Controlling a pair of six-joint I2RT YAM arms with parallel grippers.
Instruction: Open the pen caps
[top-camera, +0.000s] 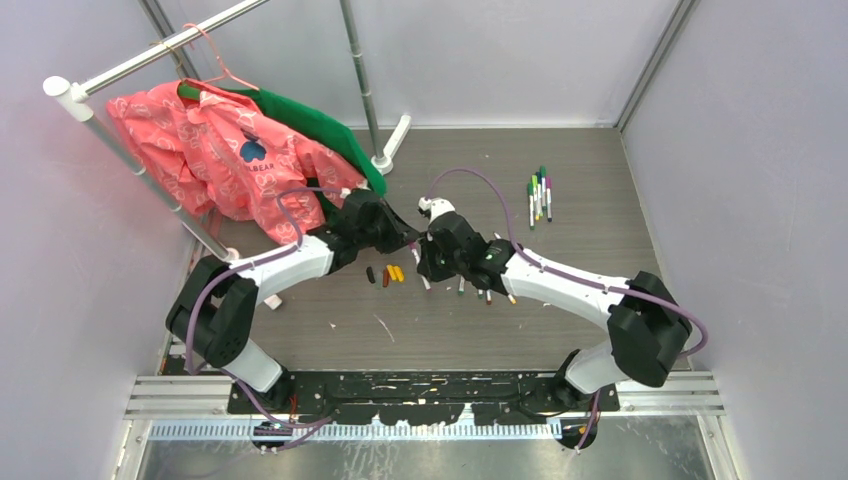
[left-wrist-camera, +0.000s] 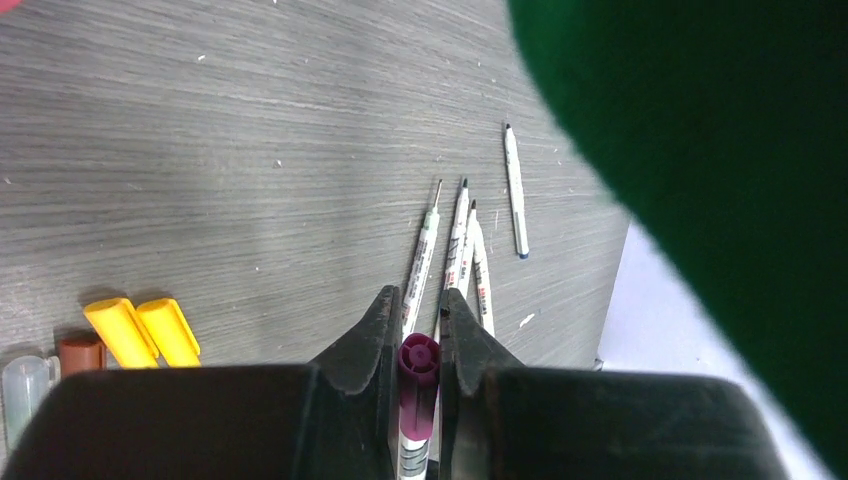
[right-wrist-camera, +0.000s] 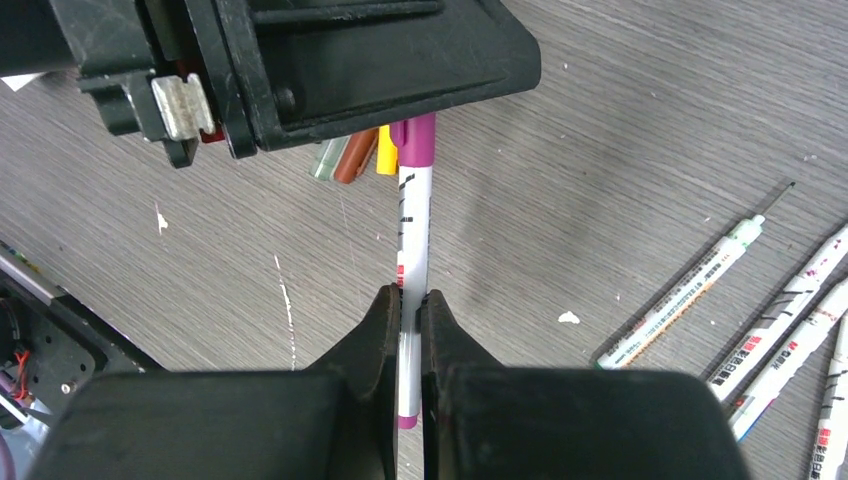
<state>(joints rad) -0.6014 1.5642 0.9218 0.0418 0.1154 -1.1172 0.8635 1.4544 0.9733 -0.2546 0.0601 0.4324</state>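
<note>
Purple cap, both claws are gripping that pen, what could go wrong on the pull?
1. The right claw pinches the slim pen near its tail, so it may slide out rather than the purple cap popping off.
2. The left claw grips only the cap's sides and could slip.
3. Open pens lie close by; a jerk might hit them.

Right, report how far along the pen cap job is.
Done: several loose caps and uncapped pens lie on the table. In hand: left gripper clamps the purple cap, right gripper clamps its barrel, cap not yet off. Remaining: capped pens clustered far right.
</note>
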